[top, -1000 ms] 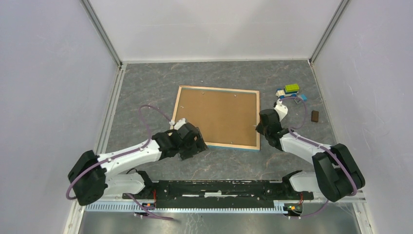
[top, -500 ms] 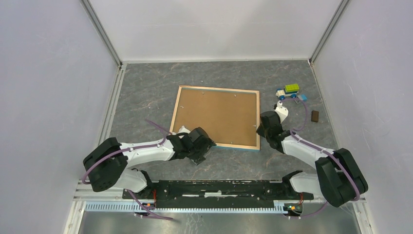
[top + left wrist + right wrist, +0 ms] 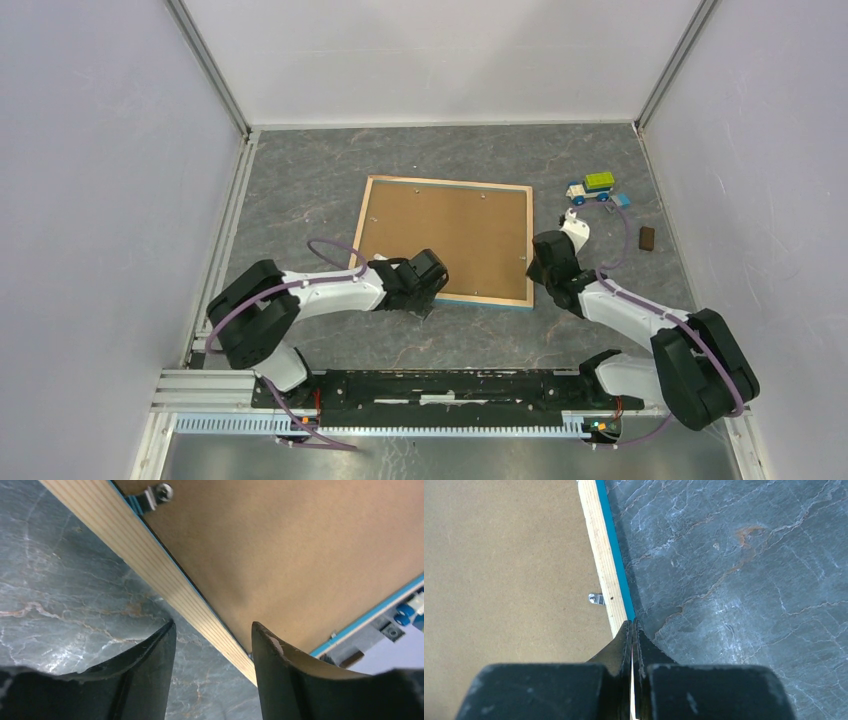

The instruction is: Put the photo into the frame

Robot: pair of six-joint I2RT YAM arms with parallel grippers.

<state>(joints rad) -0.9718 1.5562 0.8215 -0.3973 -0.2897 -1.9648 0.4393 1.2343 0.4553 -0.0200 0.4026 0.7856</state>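
The frame (image 3: 369, 214) lies face down mid-table, its light wood rim up and a blue edge showing. A brown backing board (image 3: 445, 238) fills it. The photo is hidden. My left gripper (image 3: 430, 288) is at the frame's near edge by the middle. In the left wrist view the left gripper (image 3: 212, 635) is open, its fingers (image 3: 145, 670) astride the wood rim (image 3: 165, 575) and clear of it. My right gripper (image 3: 531, 262) is shut, and in the right wrist view its tips (image 3: 632, 625) rest against the frame's right rim (image 3: 599, 555).
A toy truck (image 3: 592, 186), a small blue piece (image 3: 622, 200) and a dark brown block (image 3: 647, 237) lie at the back right. A metal clip (image 3: 155, 495) sits on the backing near the rim. Enclosure walls stand on three sides.
My left arm has swung right along the near edge until its fingers straddle the frame's rim, and they have narrowed a little. The right gripper stays shut at the right rim.
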